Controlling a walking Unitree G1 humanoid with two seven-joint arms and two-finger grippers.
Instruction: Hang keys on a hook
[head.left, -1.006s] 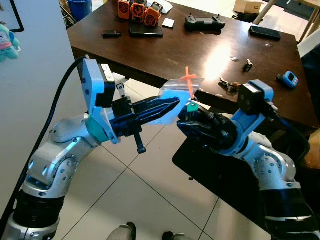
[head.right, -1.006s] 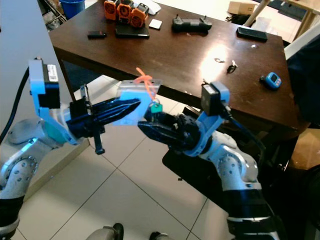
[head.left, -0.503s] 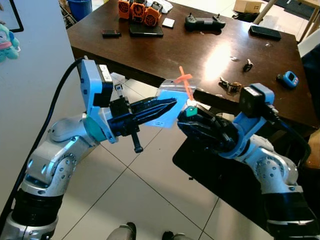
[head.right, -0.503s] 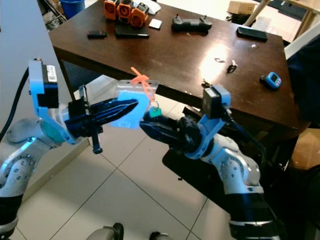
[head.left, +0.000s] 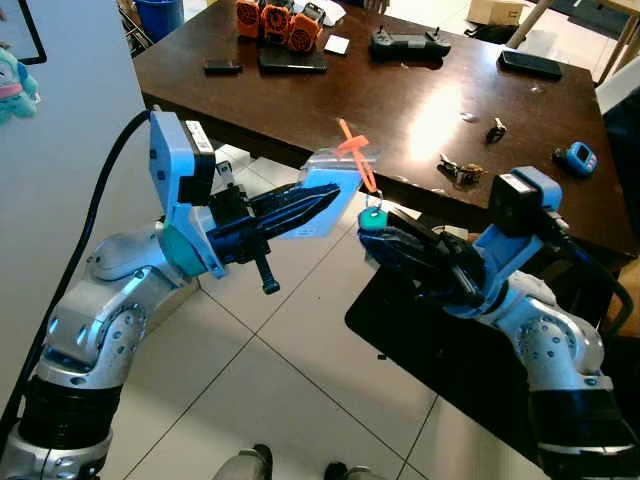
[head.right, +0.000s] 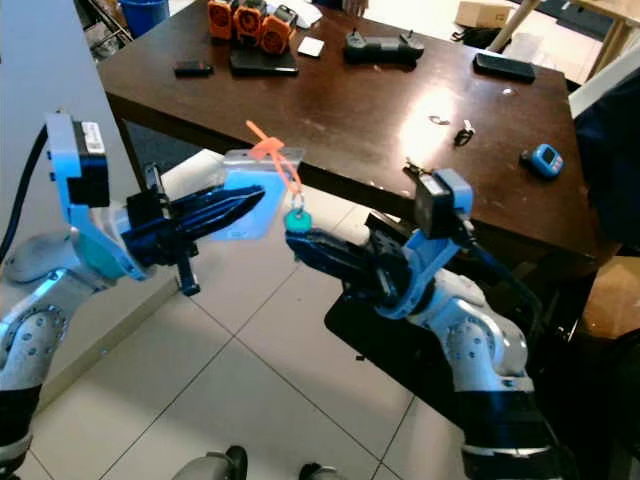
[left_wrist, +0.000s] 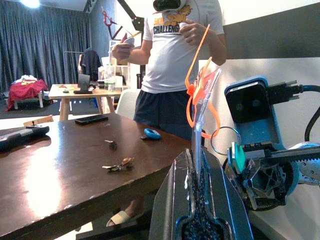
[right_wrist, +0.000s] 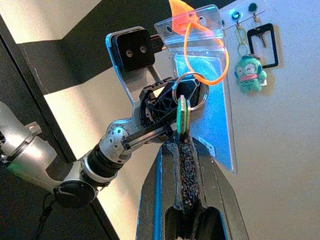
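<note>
Both arms have shifted slightly since the earlier frames, and the clear pouch with its orange tie now sits farther left against the table edge, while the green key has come slightly away from the pouch toward the right arm. Left end effector (head.left: 335, 196) is clenched flat on the clear plastic pouch (head.left: 325, 186), which holds a light blue card and stands nearly upright with its orange zip tie (head.left: 354, 152) sticking up from the top. Right end effector (head.left: 368, 232) is clenched on the green-headed key (head.left: 372, 215), pinching it edge-on between its fingertips; in the right wrist view the key's metal ring (right_wrist: 190, 92) is threaded by the orange loop that hangs from the pouch. Pouch and key are held in the air between the two arms, just in front of the near edge of the dark wooden table (head.left: 350, 95). On the table lie a loose bunch of keys (head.left: 460, 170), a blue tape measure (head.left: 574, 157), a black controller (head.left: 408, 44) and orange battery packs (head.left: 278, 20). Beyond the pouch in the right wrist view, a teal plush charm (right_wrist: 247, 74) hangs on the white wall. A person in a white T-shirt (left_wrist: 177, 45) stands behind the table in the left wrist view.
</note>
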